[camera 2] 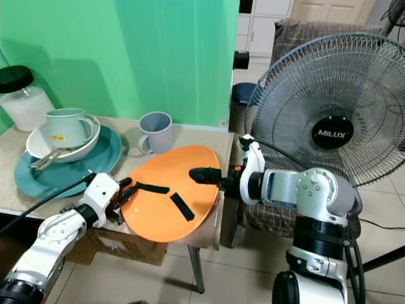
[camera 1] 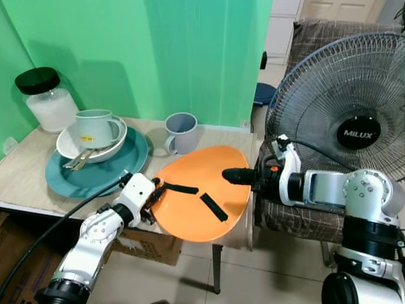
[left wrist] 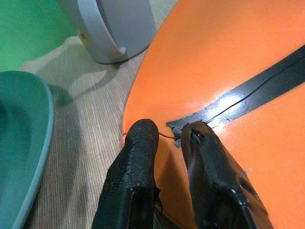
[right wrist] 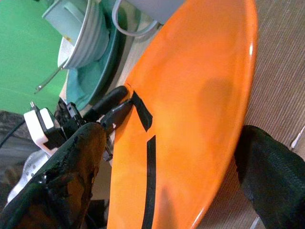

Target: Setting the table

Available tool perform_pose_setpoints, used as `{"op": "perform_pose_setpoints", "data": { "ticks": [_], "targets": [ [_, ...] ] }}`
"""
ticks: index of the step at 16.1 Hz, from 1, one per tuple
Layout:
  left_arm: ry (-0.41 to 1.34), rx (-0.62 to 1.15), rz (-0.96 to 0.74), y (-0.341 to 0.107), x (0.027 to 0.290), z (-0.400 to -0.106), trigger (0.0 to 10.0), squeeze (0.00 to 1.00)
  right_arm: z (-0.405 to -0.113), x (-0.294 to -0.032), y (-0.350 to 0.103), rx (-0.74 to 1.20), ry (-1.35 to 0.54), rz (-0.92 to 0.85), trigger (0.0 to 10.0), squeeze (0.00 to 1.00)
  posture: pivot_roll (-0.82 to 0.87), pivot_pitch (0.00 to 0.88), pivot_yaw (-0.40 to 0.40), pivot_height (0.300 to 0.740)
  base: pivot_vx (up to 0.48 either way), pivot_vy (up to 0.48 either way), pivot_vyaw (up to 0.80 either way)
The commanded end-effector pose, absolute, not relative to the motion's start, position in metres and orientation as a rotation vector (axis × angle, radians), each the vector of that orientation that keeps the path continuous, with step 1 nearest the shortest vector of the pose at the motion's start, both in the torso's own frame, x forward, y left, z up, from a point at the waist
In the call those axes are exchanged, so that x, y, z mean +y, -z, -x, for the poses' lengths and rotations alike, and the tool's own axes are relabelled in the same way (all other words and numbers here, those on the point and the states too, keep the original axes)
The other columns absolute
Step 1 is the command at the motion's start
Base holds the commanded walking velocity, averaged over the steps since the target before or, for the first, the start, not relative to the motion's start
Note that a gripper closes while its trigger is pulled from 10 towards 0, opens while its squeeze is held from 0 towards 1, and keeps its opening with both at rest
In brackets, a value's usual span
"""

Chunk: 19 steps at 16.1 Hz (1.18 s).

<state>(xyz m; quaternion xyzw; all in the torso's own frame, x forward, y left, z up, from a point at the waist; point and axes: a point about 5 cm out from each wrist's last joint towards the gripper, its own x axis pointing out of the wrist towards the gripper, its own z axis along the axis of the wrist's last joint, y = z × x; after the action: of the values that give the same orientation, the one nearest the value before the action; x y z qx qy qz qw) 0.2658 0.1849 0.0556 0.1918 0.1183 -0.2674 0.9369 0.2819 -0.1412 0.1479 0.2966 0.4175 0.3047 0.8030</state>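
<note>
Left eye view: an orange plate (camera 1: 199,193) lies at the near right corner of the table (camera 1: 25,171), its near edge hanging past the table's lip. The left gripper (camera 1: 152,199) is over the plate's left rim, while the right gripper (camera 1: 237,175) reaches in from the right over the plate's far right edge. A grey cup (camera 1: 180,133) stands just beyond the plate, and a teal plate (camera 1: 76,180) with a bowl (camera 1: 69,147) and mug (camera 1: 95,126) sits to the left.

Right eye view: the same layout; the overhang looks large, so a slip could tip the orange plate to the floor.

Left wrist view: the two fingers (left wrist: 133,171) are nearly closed over the orange rim, both above the plate, beside a strip of black tape (left wrist: 248,95). The plate is not held between them.

Right wrist view: the fingers (right wrist: 71,176) stand wide apart, spanning the plate; whether either touches it is hard to tell. A push from this side could shove the plate into the grey cup.
</note>
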Motion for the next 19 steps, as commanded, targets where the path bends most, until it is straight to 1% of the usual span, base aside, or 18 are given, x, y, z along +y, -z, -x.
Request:
{"op": "perform_pose_setpoints", "data": {
  "ticks": [1,2,3,9,19],
  "targets": [
    [0.524,0.376,-0.412,-0.034,0.199,-0.253,10.0,0.0,-0.284,-0.139,-0.15,0.893,-0.66,-0.647,4.6,0.0,-0.06,0.0,0.023,0.74,0.0,0.0,0.0],
    [0.525,0.376,-0.413,-0.034,0.199,-0.253,10.0,0.0,-0.284,-0.137,-0.15,0.899,-0.659,-0.647,2.8,0.0,-0.05,0.0,0.022,0.74,0.0,0.0,0.0],
    [0.526,0.375,-0.413,-0.034,0.198,-0.253,10.0,0.0,-0.284,-0.134,-0.147,0.912,-0.658,-0.648,0.0,0.0,-0.05,0.0,0.021,0.74,0.0,0.0,0.0],
    [0.53,0.374,-0.415,-0.034,0.197,-0.253,10.0,0.0,-0.286,-0.123,-0.145,0.932,-0.678,-0.673,0.0,0.0,-0.05,0.0,0.022,0.74,0.0,0.0,0.0],
    [0.533,0.373,-0.422,-0.036,0.198,-0.254,10.0,0.0,-0.287,-0.121,-0.145,0.932,-0.67,-0.66,0.0,0.0,-0.05,0.0,0.023,0.74,0.0,0.0,0.0]
  ]
}}
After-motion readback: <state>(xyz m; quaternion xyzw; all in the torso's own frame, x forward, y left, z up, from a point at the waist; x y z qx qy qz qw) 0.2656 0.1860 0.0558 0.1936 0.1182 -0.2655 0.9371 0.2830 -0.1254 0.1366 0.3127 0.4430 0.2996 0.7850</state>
